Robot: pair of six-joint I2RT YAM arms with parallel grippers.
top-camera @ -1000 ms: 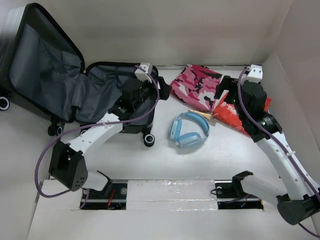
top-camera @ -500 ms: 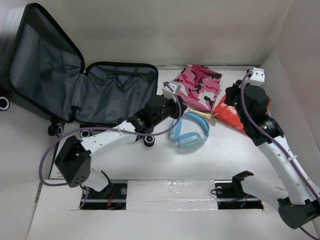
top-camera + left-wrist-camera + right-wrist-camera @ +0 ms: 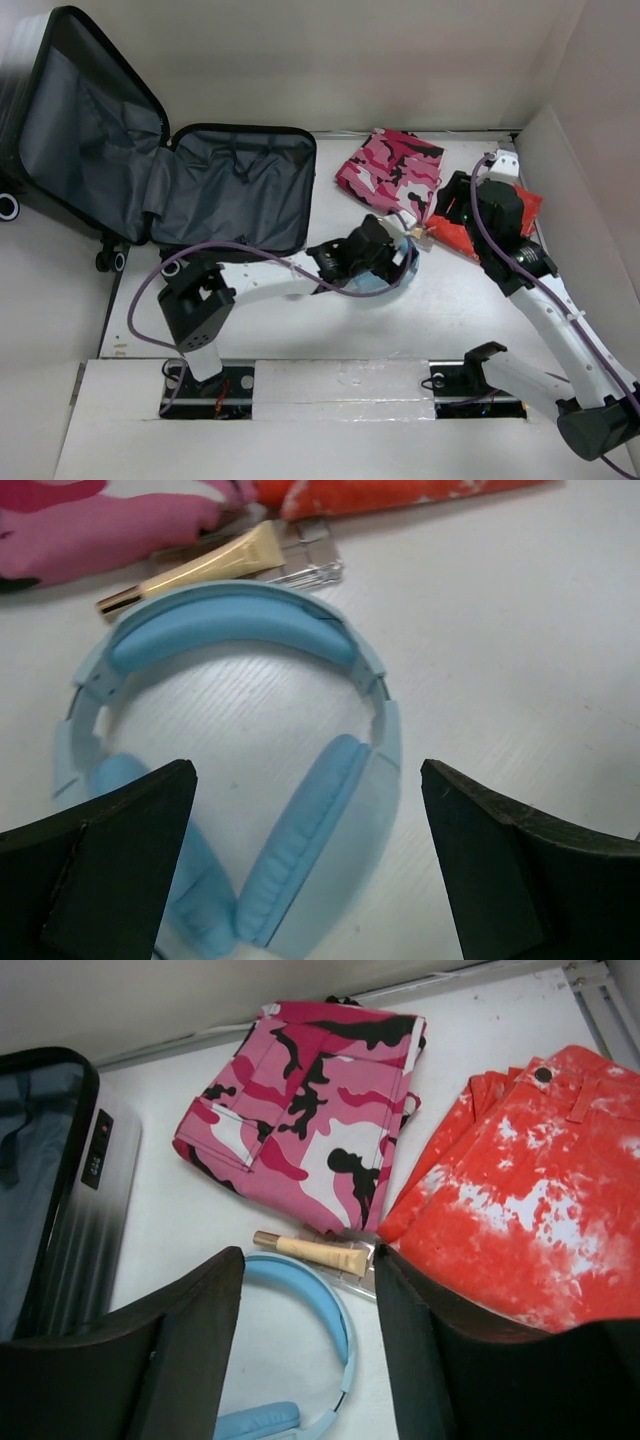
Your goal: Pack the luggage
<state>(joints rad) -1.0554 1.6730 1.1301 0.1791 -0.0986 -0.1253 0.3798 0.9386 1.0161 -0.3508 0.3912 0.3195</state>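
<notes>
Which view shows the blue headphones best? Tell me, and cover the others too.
Left wrist view: the headphones fill the frame, headband and ear pads clear. The right wrist view catches only part of the headband and one pad. In the top external view the left arm covers most of them.

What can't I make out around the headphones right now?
- Top view: the left gripper covers most of the headphones.
- Left wrist view: ear cups' lower ends cut by the bottom edge and its fingers.
- Top view: right arm hides part of the red shorts.
- Tube: label too small.
</notes>
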